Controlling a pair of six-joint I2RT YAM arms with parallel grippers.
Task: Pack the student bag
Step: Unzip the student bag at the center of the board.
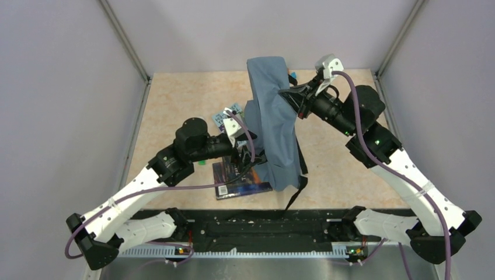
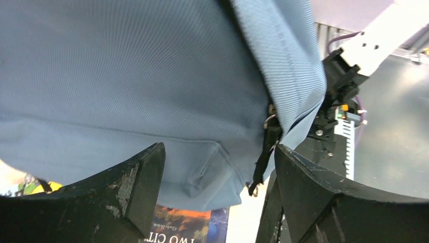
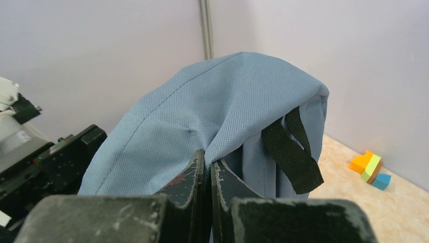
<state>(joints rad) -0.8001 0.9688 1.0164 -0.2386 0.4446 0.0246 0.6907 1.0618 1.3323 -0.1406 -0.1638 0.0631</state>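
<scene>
Left wrist view: left gripper (image 2: pixel 217 195), fingers spread wide, nothing held; student bag (image 2: pixel 152 76) hanging just beyond, black strap (image 2: pixel 265 152) dangling at its hem. Judged best: close squarely on the hem, clear of the strap. Book (image 2: pixel 182 225) beneath, cover reading "TWO CIT", rest cut off.
Right wrist view: right gripper (image 3: pixel 207 164), fingers pinched tight on bag fabric; hold that pinch high.
Top view: bag upright over the table (image 1: pixel 175 99).
</scene>
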